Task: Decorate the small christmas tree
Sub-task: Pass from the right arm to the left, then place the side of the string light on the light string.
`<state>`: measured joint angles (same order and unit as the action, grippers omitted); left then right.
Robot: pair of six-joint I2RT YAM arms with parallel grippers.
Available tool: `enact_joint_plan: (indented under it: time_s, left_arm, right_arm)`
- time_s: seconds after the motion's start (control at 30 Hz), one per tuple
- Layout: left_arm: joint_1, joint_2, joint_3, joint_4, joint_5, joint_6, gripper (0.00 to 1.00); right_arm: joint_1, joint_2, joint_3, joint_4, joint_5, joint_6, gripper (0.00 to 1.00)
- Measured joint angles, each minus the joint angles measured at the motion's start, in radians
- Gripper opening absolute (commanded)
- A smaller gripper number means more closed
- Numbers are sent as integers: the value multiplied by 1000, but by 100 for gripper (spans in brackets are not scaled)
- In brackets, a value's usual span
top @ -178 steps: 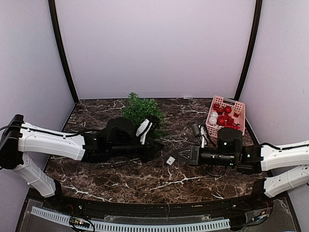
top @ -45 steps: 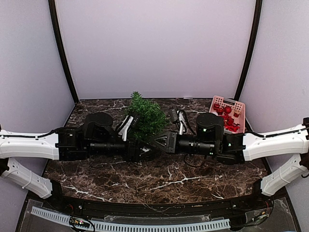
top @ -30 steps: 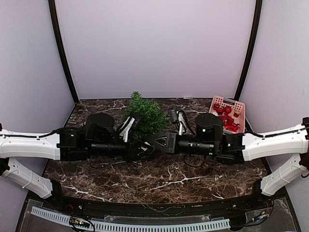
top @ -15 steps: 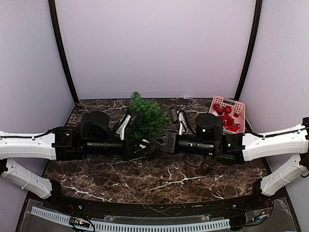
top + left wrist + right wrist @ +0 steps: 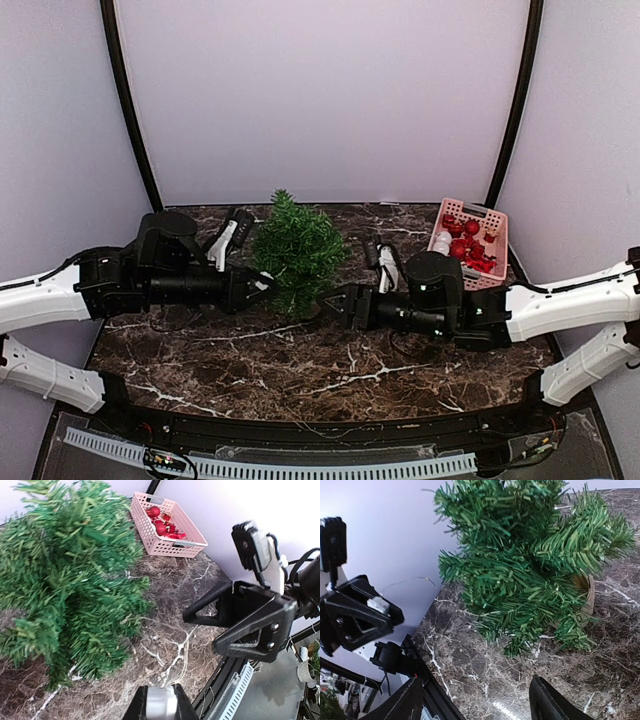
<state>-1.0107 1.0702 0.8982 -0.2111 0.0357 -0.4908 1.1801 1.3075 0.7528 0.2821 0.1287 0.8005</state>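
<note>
small christmas tree (image 5: 297, 248): bushy green needles, tan base (image 5: 588, 590); left gripper (image 5: 258, 284) pinches white chip (image 5: 378, 604); right gripper (image 5: 477, 696) spread.

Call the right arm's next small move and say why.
Probably swing the right pincer toward the left one to take its white piece. It sits open and empty beside the small christmas tree, whose branches show no decorations, while the left pincer is shut on a small white piece.

Left gripper (image 5: 160, 703) cropped at bottom edge of its wrist view; I can't ID the tiny white piece (image 5: 377, 604) it pinches.
</note>
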Motion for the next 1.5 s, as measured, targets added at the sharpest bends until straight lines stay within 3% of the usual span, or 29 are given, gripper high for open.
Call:
enact_joint_plan:
  time_s: [0.4, 0.63, 0.7, 0.9, 1.5]
  left_arm:
    - [21, -33, -8, -29, 41, -3, 10]
    - [25, -41, -37, -21, 63, -10, 10]
    - [26, -44, -50, -14, 71, -14, 10]
    - [27, -53, -83, 10, 79, -21, 10]
    - [97, -53, -214, 53, 86, -50, 10]
  right_arm:
    - [60, 276, 116, 47, 53, 20, 49]
    - [63, 314, 153, 111, 56, 21, 45]
    - [63, 327, 165, 117, 56, 21, 38]
    - [63, 353, 179, 129, 63, 28, 1]
    - [63, 338, 113, 138, 74, 47, 0]
